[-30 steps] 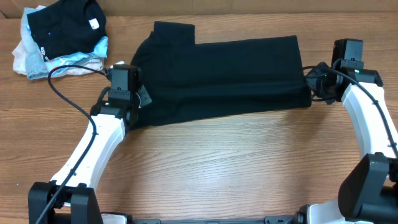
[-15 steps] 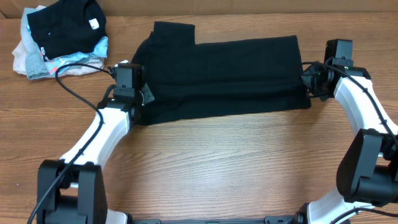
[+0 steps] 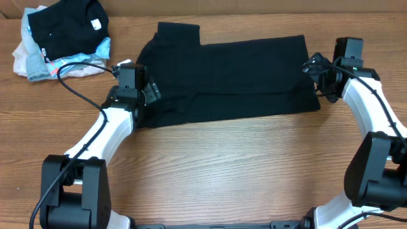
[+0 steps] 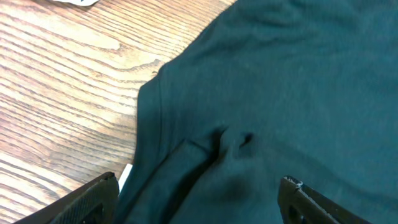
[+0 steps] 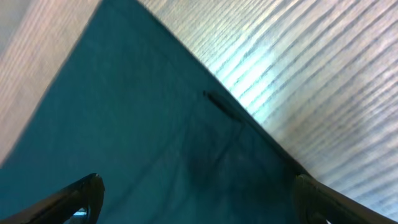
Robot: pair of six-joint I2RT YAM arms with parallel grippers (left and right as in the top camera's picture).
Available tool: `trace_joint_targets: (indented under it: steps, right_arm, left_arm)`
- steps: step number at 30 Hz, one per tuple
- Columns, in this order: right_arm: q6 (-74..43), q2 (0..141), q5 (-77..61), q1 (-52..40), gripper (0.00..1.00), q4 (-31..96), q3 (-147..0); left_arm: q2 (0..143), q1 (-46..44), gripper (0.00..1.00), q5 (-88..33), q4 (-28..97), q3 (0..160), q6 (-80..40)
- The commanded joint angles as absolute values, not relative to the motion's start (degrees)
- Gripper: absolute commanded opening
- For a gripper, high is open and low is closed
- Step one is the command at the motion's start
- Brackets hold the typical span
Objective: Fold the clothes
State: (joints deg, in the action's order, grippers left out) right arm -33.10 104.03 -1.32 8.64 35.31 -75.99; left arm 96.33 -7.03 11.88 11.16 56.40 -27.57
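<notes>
The clothes (image 3: 235,79), a large black T-shirt, lie folded into a wide band across the back middle of the table, one sleeve poking out at the top left. My left gripper (image 3: 148,95) stands open over the shirt's left edge, and the left wrist view has dark fabric (image 4: 261,93) spread between the wide-apart fingers of that gripper (image 4: 200,190). My right gripper (image 3: 316,71) is open at the shirt's right edge. In the right wrist view the shirt's corner (image 5: 155,143) lies flat under the open gripper (image 5: 198,190). Neither gripper holds anything.
A pile of garments (image 3: 60,38) sits at the back left: a black piece with a pale label on top of light-blue and beige-pink ones. The left arm's cable (image 3: 73,95) loops near it. Bare wooden table (image 3: 241,172) lies in front of the shirt.
Both grippers have opened and let go of the shirt's edges. The shirt now rests flat; the right gripper has shifted slightly toward the back.
</notes>
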Motion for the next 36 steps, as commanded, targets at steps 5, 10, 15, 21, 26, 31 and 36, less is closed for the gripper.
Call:
trace_joint_targets:
  steps: [5, 10, 15, 21, 26, 31, 36]
  right_arm:
    - [-25.39, 103.53, -3.14, 9.23, 1.00, 45.19, -85.06]
    - [-25.45, 103.88, -3.16, 9.15, 0.35, 51.88, -84.29]
    - [-25.45, 103.96, -3.11, 8.60, 0.05, 47.68, -78.81]
    - [-25.45, 104.03, -3.11, 8.62, 0.04, 40.40, -72.62]
    - [-25.47, 105.41, -3.14, 8.62, 0.04, 35.83, -69.82]
    - [-25.45, 108.64, -3.09, 8.62, 0.04, 34.22, -69.60]
    - [-25.47, 112.55, -2.26, 8.62, 0.04, 33.82, -69.60]
  left_arm:
    - [91.83, -6.76, 0.74, 9.47, 18.68, 60.62, -23.11]
    - [92.44, -6.79, 0.04, -4.62, 26.39, 60.60, -23.05]
    - [97.73, -6.79, 0.04, -10.00, 30.50, 60.60, -22.85]
    - [103.79, -6.76, 0.04, -10.07, 30.04, 60.60, -22.90]
    - [106.19, -6.74, 0.04, -6.35, 29.61, 60.60, -24.77]
    - [106.61, -6.63, 0.04, -1.30, 30.50, 60.60, -27.20]
    - [106.61, -5.72, 0.04, 5.93, 35.97, 60.60, -34.98]
